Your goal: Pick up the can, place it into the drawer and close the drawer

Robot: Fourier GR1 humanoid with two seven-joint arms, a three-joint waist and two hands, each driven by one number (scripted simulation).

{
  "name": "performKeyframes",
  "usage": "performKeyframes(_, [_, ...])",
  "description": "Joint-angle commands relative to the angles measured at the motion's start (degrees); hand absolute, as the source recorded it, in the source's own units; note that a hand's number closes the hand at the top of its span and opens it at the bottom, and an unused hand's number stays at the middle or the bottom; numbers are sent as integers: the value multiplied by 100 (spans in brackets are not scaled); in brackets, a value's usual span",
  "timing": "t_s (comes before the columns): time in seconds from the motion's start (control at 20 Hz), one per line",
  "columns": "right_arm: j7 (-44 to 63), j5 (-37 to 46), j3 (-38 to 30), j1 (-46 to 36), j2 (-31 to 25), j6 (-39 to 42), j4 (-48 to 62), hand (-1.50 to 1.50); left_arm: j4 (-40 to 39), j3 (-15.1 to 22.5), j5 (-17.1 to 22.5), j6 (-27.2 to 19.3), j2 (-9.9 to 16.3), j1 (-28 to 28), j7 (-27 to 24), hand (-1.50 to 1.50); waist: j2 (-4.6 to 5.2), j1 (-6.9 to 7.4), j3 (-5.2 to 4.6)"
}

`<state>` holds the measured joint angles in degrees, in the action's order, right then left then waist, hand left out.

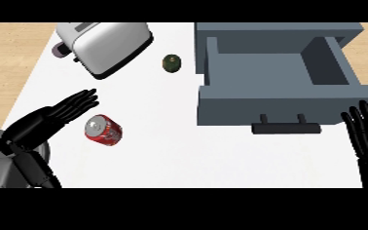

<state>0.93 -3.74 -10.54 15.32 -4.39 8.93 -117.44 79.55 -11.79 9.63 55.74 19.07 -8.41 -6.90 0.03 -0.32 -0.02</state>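
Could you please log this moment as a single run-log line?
can: standing on counter, not grasped | left hand: open, beside can | right hand: open, resting at right edge | drawer: open, empty

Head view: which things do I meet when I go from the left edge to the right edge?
left hand → red can → green round object → open drawer → right hand. The toaster is left out: it stands above the left hand and the can, spanning both.

The left hand [54, 114] reaches in from the lower left on a black forearm, fingers straight and spread, holding nothing. The right hand [357, 131] rests at the right edge, fingers up and open.
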Motion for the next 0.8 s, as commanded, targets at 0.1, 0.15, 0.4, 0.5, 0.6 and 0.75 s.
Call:
performKeyframes(0.1, [-35,47,28,335,161,147,-268,-150,-498,102,-744,-12,-94,-49,-813,-150,-5,1,1])
performKeyframes(0.15, [163,0,-154,-356,-56,-13,97,-150,-1365,-110,-919,217,267,-533,-1356,-150,10,-12,-3])
performKeyframes(0.4, [221,-117,-122,-121,-5,131,-203,-150,-1813,301,-1634,-293,172,-482,-2173,-150,7,-33,-5])
performKeyframes(0.5, [-295,172,-71,-228,52,121,435,-150,-2080,250,-1685,-125,593,-531,-2618,-150,12,-22,-4])
performKeyframes(0.6, [-97,178,-85,-196,148,-37,246,-150,-1697,529,-1774,-473,299,-177,-2615,-150,0,6,-2])
performKeyframes(0.75, [-257,179,-16,-124,96,164,414,-150,-2886,466,-1830,-450,626,-1050,-2895,-150,23,-70,-6])
